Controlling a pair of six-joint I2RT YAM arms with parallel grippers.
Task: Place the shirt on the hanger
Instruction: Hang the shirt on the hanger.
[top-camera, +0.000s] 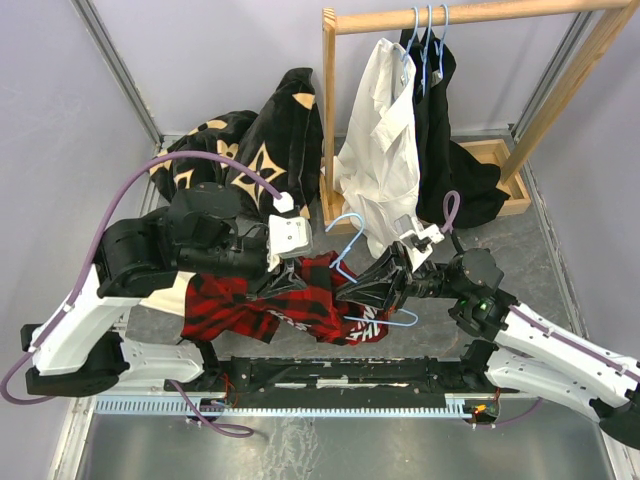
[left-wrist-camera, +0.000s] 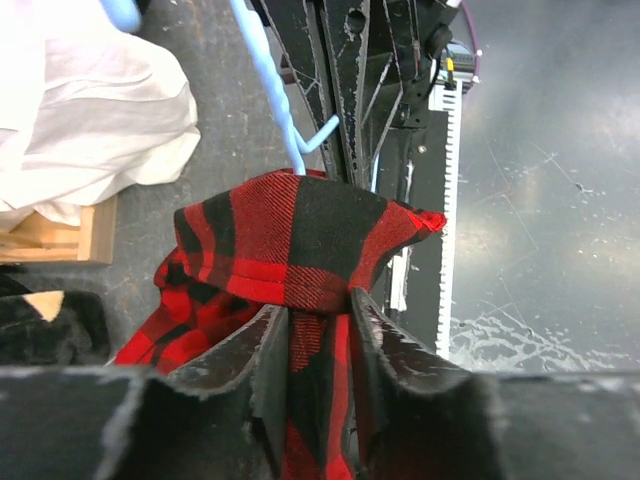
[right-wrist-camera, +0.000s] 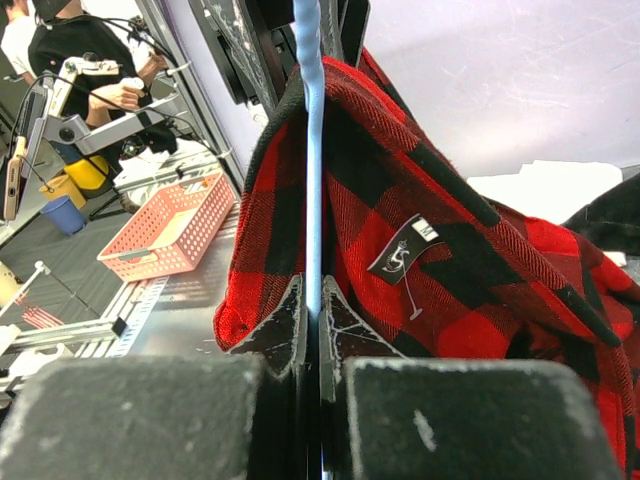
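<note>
Pale lilac walls (top-camera: 200, 60) fill the top of the overhead view, edged by grey metal posts (top-camera: 115, 65). A wooden rail (top-camera: 470, 14) stands at upper right on a grey table (top-camera: 570, 250). A shiny metal sheet (top-camera: 320, 450) runs along the bottom. Light is even. In the right wrist view, a pink basket (right-wrist-camera: 165, 225) sits at left.

Overall light: bright, even, from overhead; colours true in the top view.
Shadows: soft and short on the table (top-camera: 560, 250), close under the arms.
Glare: streaky sheen on the table, right half of the left wrist view.
Overexposure: white shirt (left-wrist-camera: 80, 110) nearly blown out, upper left of the left wrist view.
Focus: shirt (right-wrist-camera: 420, 200) weave and hanger (right-wrist-camera: 312, 120) wire crisp mid-frame; right gripper (right-wrist-camera: 315, 290) soft along the bottom edge; background at upper left slightly blurred.
Distortion: mild wide-angle bending toward the edges of both wrist views.
</note>
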